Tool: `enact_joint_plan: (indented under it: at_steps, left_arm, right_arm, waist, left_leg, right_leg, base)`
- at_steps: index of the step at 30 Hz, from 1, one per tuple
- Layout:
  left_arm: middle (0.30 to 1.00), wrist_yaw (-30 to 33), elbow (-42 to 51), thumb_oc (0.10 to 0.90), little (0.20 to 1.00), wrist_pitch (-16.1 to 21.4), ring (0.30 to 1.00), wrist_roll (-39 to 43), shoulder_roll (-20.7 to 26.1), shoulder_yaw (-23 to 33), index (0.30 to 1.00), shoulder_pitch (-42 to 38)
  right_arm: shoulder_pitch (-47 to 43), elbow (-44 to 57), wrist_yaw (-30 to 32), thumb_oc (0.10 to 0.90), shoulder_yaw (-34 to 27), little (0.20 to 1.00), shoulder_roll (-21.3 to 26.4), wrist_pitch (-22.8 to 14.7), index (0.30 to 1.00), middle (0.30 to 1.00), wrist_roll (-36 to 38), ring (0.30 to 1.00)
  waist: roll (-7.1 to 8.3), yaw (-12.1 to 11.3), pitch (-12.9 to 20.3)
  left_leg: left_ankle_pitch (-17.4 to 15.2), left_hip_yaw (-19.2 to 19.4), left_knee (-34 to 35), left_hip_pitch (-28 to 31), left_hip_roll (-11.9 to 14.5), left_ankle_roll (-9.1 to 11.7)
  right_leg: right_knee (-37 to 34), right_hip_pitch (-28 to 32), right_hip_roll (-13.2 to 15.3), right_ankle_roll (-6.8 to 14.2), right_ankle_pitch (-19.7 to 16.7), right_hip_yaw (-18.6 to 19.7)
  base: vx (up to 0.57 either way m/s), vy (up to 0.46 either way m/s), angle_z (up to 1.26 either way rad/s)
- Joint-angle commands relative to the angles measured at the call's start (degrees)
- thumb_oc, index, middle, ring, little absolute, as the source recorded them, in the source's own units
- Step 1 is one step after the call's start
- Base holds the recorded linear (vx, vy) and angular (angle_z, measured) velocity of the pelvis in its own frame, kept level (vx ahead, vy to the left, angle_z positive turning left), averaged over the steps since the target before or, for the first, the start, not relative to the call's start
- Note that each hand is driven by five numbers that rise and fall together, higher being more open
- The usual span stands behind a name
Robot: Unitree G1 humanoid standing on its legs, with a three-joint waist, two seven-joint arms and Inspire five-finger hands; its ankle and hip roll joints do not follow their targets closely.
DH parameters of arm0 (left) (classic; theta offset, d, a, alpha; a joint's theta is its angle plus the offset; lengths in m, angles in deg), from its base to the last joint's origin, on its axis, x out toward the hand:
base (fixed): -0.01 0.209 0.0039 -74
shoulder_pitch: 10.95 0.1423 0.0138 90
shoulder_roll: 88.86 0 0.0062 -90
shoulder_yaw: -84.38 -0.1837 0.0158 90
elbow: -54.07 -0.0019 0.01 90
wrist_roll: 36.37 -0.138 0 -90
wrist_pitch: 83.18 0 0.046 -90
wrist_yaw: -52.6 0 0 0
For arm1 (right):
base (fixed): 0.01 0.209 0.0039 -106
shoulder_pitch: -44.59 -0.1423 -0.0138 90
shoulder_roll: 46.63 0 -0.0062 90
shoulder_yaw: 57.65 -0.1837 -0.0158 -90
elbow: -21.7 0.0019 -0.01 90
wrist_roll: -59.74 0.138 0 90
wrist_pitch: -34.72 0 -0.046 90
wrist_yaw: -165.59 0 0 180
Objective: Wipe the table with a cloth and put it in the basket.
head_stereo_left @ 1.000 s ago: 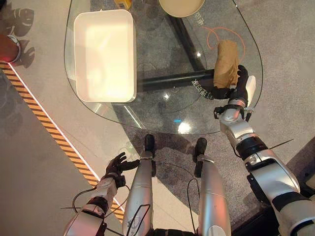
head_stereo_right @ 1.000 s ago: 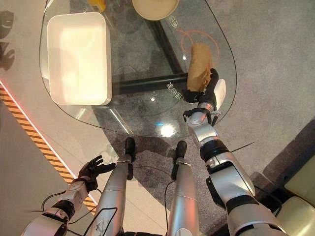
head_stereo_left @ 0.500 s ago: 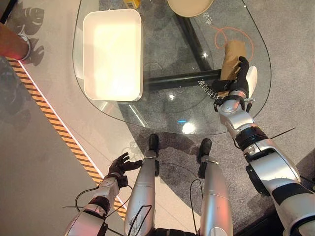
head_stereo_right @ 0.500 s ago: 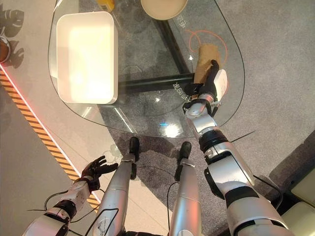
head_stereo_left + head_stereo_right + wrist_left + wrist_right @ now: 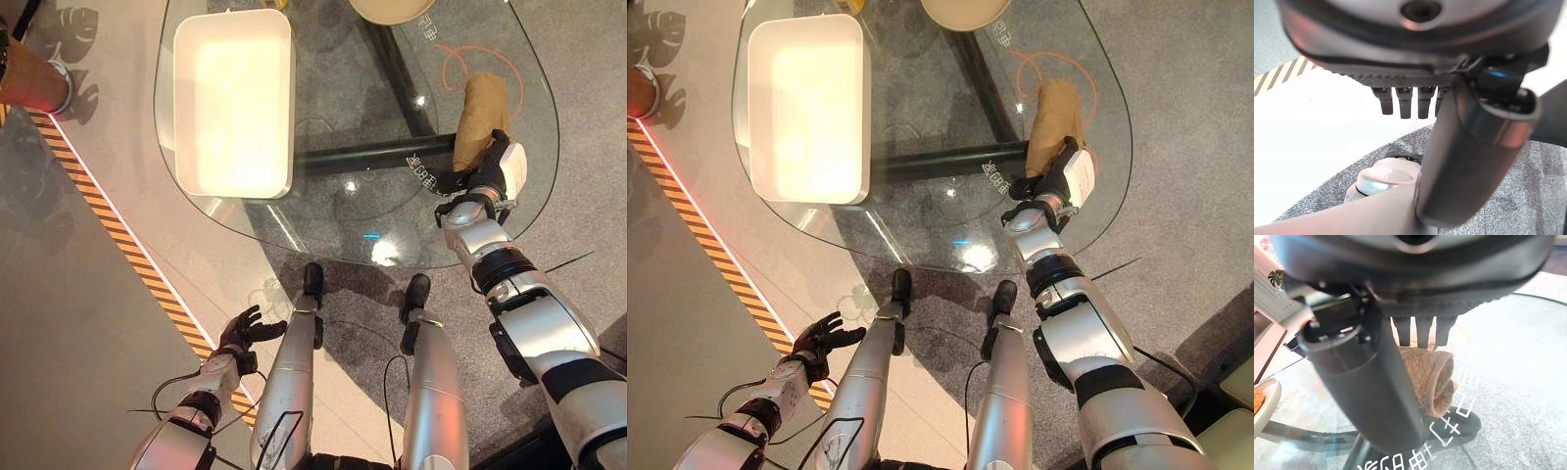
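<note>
The cloth [image 5: 482,116], a brown folded roll, lies on the right side of the glass bench [image 5: 323,211], over an orange ring marked on the glass. The white basket [image 5: 235,103] sits on the left part of the bench, well apart from the cloth, and nothing lies in it. So the putting-away is not yet done; whether any wiping has been done cannot be judged from the glass itself, so at the least the carry to the basket is left.

The right hand [image 5: 487,174] rests at the near end of the cloth. In the right wrist view its fingers [image 5: 1418,333] reach along the right side of the roll, touching it, with the thumb down beside it; they look extended, not curled round it, so this reads as an open hand set around the cloth, about to grasp it.

The left hand [image 5: 243,330] hangs low at the near left, over the floor, fingers spread and holding nothing.
</note>
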State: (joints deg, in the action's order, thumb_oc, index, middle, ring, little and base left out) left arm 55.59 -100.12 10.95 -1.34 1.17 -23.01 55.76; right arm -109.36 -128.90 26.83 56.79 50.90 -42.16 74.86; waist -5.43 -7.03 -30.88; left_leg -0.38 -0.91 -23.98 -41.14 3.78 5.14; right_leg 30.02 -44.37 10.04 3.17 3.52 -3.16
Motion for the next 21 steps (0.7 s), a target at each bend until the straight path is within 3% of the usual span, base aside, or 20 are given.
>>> enact_joint_plan:
  at_steps: [1,11,12,13,21]
  left_arm:
    - [0.900,0.4,-1.3,0.800,0.900,0.4,0.900,0.7,-0.7,-1.2,0.900,2.7]
    - [0.900,0.4,-1.3,0.800,0.900,0.1,0.900,1.3,-0.8,-1.8,0.900,2.2]
    - [0.900,0.4,-1.2,0.800,0.900,0.0,0.900,1.3,-0.7,-1.8,0.900,2.3]
    - [0.900,0.3,-1.1,0.800,0.900,-0.1,0.900,1.2,-0.6,-1.8,0.900,2.2]
    - [0.900,-0.3,-0.6,0.800,0.900,-0.1,0.900,1.2,-0.4,-2.3,0.900,2.7]
  right_arm:
    - [-4.9,-0.5,2.2,0.800,1.9,0.900,3.6,-2.4,0.900,0.900,-3.2,0.900]
    - [-6.6,-2.6,0.5,0.800,3.0,0.900,3.8,-3.4,0.900,0.900,-4.0,0.900]
    - [-6.8,-2.6,0.0,0.281,3.1,0.381,3.8,-3.3,0.455,0.455,-4.1,0.455]
    - [-7.0,-2.8,-0.9,0.100,3.3,0.200,4.1,-2.9,0.300,0.300,-4.0,0.300]
    - [-8.2,-5.0,-2.5,0.100,4.3,0.200,5.2,-2.5,0.300,0.300,-5.4,0.300]
  waist:
    - [-2.44,-0.3,1.1]
    - [-3.31,-0.4,1.1]
    - [-3.36,-0.4,1.1]
    - [-3.37,-0.5,1.1]
    - [-3.83,-0.9,1.1]
  left_leg:
    - [0.4,-0.7,-0.6,-1.5,-5.2,-4.7]
    - [0.7,-0.6,-0.4,-1.8,-5.5,-4.7]
    - [0.7,-0.6,-0.4,-1.8,-5.5,-4.7]
    - [0.7,-0.6,-0.3,-1.8,-5.6,-4.8]
    - [1.0,-0.6,-0.1,-2.2,-5.7,-4.9]
  right_leg:
    - [-1.6,0.8,-2.9,-3.2,-0.4,-4.0]
    - [-1.8,0.1,-2.7,-2.9,-0.8,-3.8]
    - [-1.7,0.1,-2.7,-2.9,-0.7,-3.8]
    - [-1.7,-0.1,-2.7,-2.9,-0.8,-3.9]
    - [-1.7,-0.6,-2.5,-2.7,-1.1,-4.3]
  base:
    - [0.00,0.000,0.00]
    - [0.00,0.000,0.00]
    - [0.00,0.000,0.00]
    - [0.00,0.000,0.00]
    - [0.00,0.000,0.00]
